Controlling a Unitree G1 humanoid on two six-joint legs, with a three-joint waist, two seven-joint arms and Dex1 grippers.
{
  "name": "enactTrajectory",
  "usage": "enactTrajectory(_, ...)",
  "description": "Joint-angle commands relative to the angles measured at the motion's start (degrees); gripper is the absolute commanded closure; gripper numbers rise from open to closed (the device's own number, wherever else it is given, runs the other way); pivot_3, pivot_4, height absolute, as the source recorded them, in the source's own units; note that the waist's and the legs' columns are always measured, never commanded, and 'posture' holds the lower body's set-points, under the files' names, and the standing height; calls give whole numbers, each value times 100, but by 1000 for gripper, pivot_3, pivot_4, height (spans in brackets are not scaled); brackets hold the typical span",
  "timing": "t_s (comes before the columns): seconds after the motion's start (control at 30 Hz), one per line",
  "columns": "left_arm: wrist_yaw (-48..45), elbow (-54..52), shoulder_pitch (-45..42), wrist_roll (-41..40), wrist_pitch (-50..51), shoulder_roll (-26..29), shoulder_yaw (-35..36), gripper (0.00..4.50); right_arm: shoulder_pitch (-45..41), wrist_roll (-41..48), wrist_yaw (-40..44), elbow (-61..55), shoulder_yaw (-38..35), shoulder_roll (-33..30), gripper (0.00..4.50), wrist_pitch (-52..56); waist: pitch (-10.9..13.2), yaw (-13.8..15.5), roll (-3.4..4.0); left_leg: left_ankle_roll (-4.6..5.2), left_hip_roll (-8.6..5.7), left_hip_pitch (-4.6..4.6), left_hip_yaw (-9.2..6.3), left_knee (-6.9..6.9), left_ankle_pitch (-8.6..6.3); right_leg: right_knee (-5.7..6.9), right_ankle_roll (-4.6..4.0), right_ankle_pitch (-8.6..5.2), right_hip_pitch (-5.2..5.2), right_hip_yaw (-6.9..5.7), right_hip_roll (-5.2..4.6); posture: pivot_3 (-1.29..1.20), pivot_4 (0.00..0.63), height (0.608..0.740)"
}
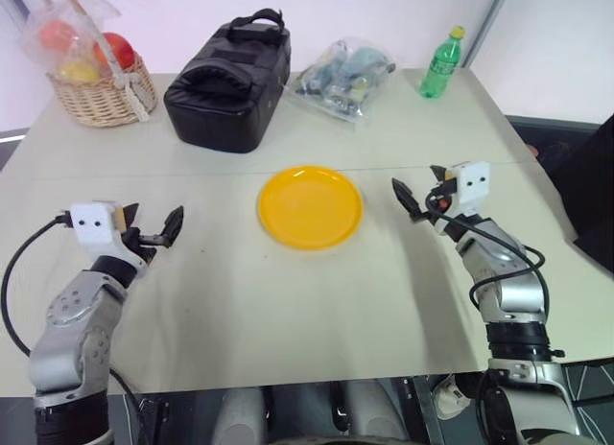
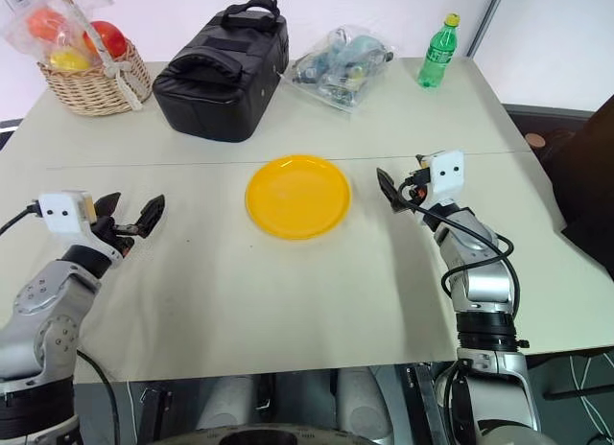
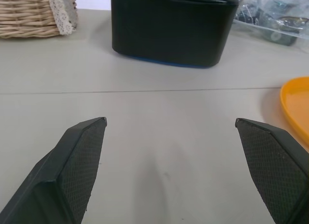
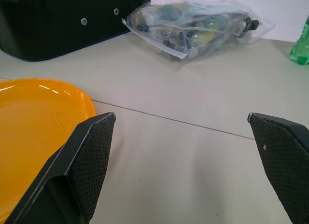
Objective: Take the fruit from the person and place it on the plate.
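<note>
With both my grippers, left (image 1: 153, 229) and right (image 1: 419, 191), spread wide and empty beside the plate (image 1: 310, 207) mid-table, a late squeeze could drop the handed fruit.

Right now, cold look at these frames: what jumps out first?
The bright yellow plate sits bare at the table's middle, with the left claw and right claw open on either side of it, holding nothing. Along the far edge stand a wicker basket of wrapped fruit, a black bag, a clear bag of parts and a green bottle.

Left gripper (image 3: 169, 173) spread wide over bare table (image 3: 159, 137), black bag (image 3: 171, 26) ahead.
</note>
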Motion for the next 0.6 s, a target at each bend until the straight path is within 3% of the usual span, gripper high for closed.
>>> enactTrajectory(0.03,-13,-112,-26,6,-156,49,77,0,-71,6,-23,-96,-75,-27,17,-85,0,0,0,0,0,0,0,0,0,0,0,0,0,0,0,0,150,740)
enactTrajectory(0.6,8,-18,-129,16,-275,58,140,0,-124,-29,9,0,-20,9,17,-154,0,-2,0,0,0,0,0,0,0,0,0,0,0,0,1,0,150,740)
